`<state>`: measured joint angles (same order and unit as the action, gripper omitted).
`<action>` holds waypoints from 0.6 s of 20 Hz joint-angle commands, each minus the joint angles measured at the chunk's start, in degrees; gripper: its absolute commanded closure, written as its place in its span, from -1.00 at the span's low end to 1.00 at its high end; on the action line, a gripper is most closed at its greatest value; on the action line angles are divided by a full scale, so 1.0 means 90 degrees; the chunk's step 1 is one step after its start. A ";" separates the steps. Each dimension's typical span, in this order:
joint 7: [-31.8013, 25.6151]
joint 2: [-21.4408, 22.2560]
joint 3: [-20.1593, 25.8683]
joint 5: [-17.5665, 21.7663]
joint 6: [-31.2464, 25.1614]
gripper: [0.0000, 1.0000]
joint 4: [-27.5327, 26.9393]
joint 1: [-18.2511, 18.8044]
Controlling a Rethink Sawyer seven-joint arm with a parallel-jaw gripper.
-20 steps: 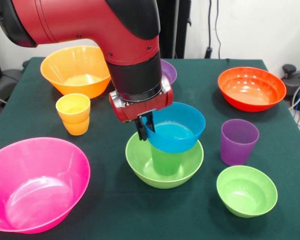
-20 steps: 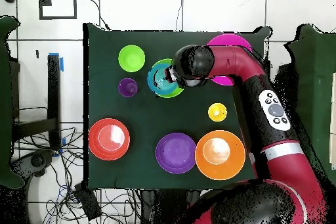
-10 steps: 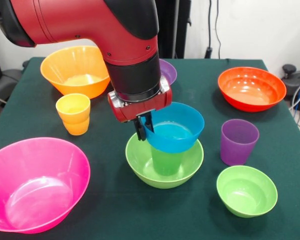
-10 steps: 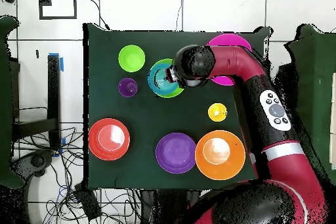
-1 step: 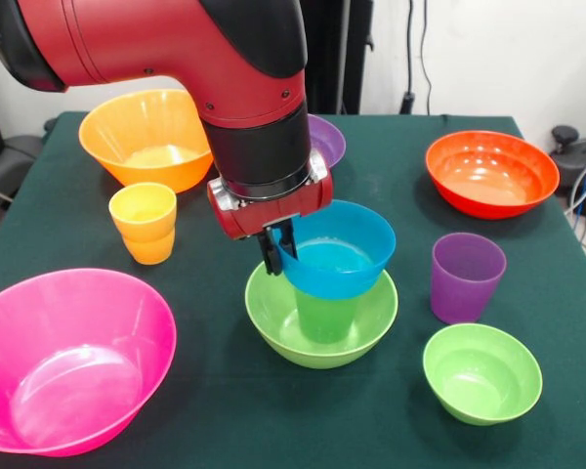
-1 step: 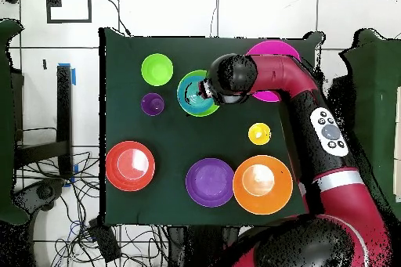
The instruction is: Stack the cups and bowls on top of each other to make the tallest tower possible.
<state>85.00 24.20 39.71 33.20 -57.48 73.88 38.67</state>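
Seating the blue bowl (image 5: 337,252) on the green cup (image 5: 325,313), which stands inside the lime-green bowl (image 5: 320,322) at mid-desk — that's the step in hand; gripper (image 5: 277,252) sits at the blue bowl's rim on the side toward the yellow cup (image 5: 145,222), fingers pinching the rim wall; bowl looks roughly level on the cup, though whether it bears fully on it I can't tell from the front view; overhead view shows blue centred over lime-green, arm head covering part of it.

Next move, my read: let go cleanly and lift straight up without dragging the rim — then fetch the purple cup (image 5: 466,277), standing just beside the tower; small green bowl (image 5: 482,372) near it follows; pink (image 5: 68,360), orange (image 5: 151,137) and red-orange (image 5: 490,172) bowls well apart, untouched.

No brands, labels or readable writing on anything visible.
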 commanded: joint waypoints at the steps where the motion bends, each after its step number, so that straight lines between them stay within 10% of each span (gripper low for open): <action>1: -0.1147 -0.0314 -0.0188 0.0366 -0.0010 1.00 -0.0237 -0.0035; 6: -0.1136 -0.0294 -0.0176 0.0384 0.0072 1.00 -0.0173 -0.0004; 7: -0.1070 -0.0287 -0.0189 0.0368 0.0090 -1.00 -0.0151 0.0007; 12: -0.1120 -0.0268 -0.0193 0.0441 0.0157 -1.00 -0.0130 0.0009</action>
<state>85.00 24.17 39.72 33.51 -57.49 73.88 38.84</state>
